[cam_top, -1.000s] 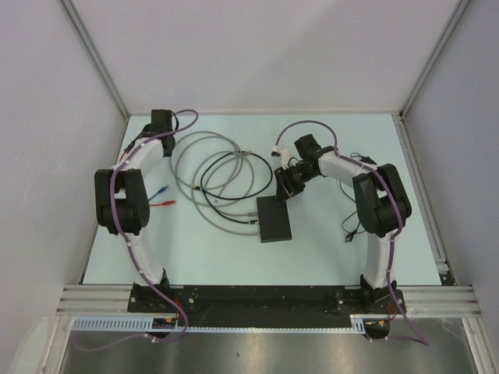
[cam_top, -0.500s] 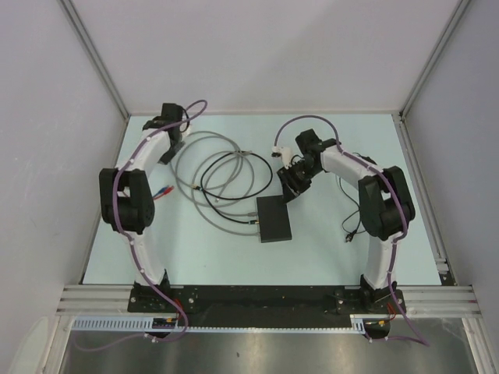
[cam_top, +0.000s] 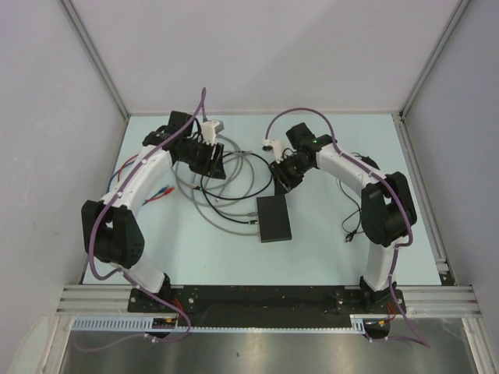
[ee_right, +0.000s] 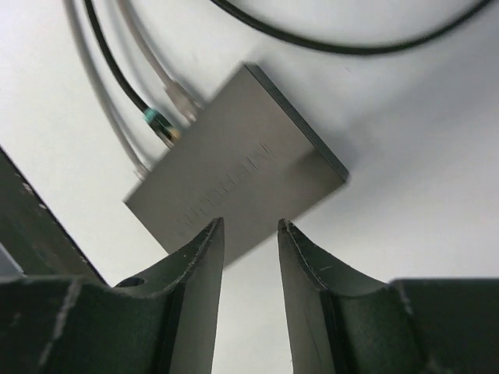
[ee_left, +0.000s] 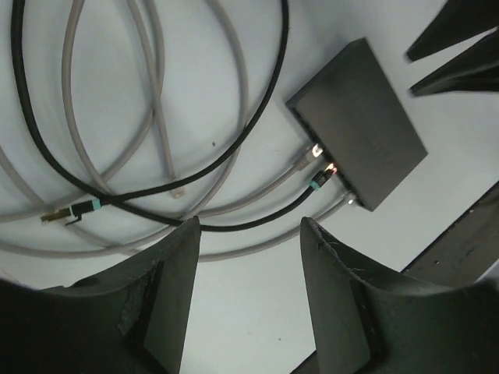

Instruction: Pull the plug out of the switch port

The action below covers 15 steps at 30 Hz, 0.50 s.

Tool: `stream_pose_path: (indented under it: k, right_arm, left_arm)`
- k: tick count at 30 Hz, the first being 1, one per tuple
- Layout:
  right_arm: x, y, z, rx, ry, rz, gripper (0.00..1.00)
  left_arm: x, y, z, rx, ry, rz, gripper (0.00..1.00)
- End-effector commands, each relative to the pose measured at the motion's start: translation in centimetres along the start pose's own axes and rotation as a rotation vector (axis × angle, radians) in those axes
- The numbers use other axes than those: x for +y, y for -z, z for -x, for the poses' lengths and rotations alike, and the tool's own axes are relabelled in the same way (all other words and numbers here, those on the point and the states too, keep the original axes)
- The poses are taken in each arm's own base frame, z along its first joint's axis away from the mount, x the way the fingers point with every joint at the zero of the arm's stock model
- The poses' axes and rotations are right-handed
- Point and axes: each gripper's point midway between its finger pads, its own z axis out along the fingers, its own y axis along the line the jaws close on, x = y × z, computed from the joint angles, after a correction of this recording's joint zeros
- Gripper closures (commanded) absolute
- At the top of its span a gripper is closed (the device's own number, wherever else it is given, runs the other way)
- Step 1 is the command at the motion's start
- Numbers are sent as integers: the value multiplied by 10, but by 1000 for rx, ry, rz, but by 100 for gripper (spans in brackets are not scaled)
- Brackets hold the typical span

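One change: left gripper [cam_top: 215,166] swung inward over the cables [cam_top: 234,204].

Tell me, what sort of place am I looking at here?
Most likely a robotics lab test cell: a left arm and right arm bolted at the near edge of a pale table, plain white panels walling it in, and a small black switch with cables laid out.

One switch [cam_top: 274,219], three inserted plugs [ee_left: 318,181]
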Motion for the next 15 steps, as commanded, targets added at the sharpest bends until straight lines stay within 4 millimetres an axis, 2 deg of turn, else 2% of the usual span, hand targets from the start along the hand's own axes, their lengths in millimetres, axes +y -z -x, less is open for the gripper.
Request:
stream_pose_path:
  k: [1, 3, 7, 11, 12, 14, 15]
  right_arm:
    - [19, -10, 36, -66, -25, 68, 61]
    - [25, -9, 48, -101, -24, 91, 62]
    - [30, -14, 54, -111, -19, 105, 61]
    - [34, -14, 42, -84, 10, 102, 62]
    - [33, -14, 35, -71, 8, 104, 62]
    - [36, -6, 26, -61, 25, 115, 63]
    - [34, -6, 13, -36, 8, 121, 64]
  left_arm:
    - [-28, 20, 55, -143, -22, -92, 41]
    - [-34, 32, 76, -178, -55, -104, 40]
    - [-32, 22, 91, -190, -79, -108, 40]
    - [-29, -17, 72, -139, -3, -170, 41]
    - [-27, -31, 56, -105, 22, -184, 42]
    - [-24, -46, 52, -111, 69, -198, 43]
    - [-22, -56, 39, -86, 92, -201, 43]
